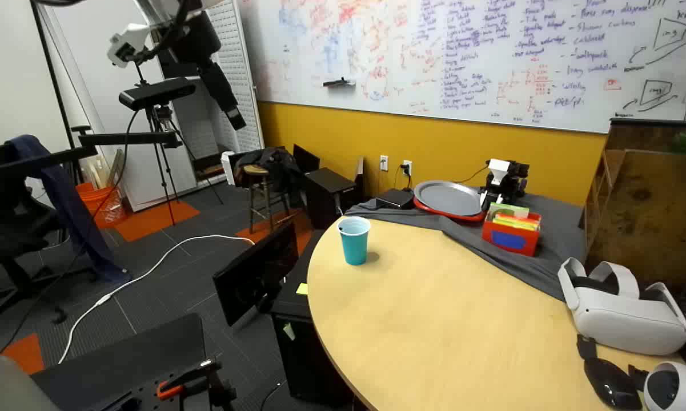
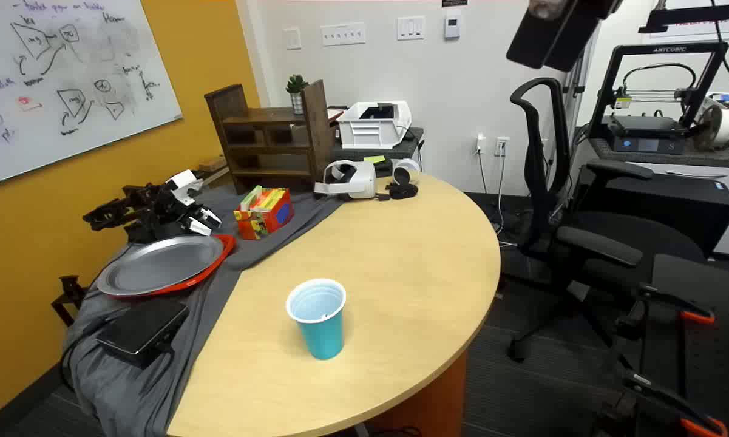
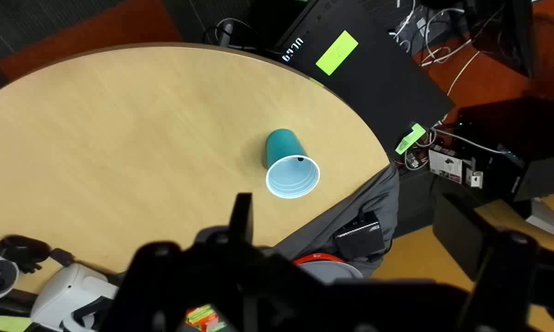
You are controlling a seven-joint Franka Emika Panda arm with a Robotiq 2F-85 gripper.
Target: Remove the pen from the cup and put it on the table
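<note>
Pen (image 3: 300,159) first: where is it, and how far has the job got?

— Inside the cup (image 1: 354,246), as best I can tell. Only a small dark end shows, just within the rim in the wrist view; the rest is hidden. The cup stands upright on the table (image 1: 445,319), near the curved edge.

— So nothing's out yet?

— Nothing. The gripper (image 3: 348,224) hangs high, well apart from the cup, its fingers spread wide and holding nothing. By my reckoning the whole job is left: get above the cup, pinch the pen, draw it out, lay it on the table.

— What else is about?

— A dark grey cloth (image 2: 121,388) borders the tabletop. A silver tray (image 2: 164,264) and a red box (image 1: 511,237) sit over on that side, and a white headset (image 1: 634,319) lies farther along, well apart from the cup.

— Any of it in the way?

— I doubt it. The cup itself seems the likelier trouble: the pen's end sits close to the wall, so a finger could catch the rim and tip the lot.
</note>
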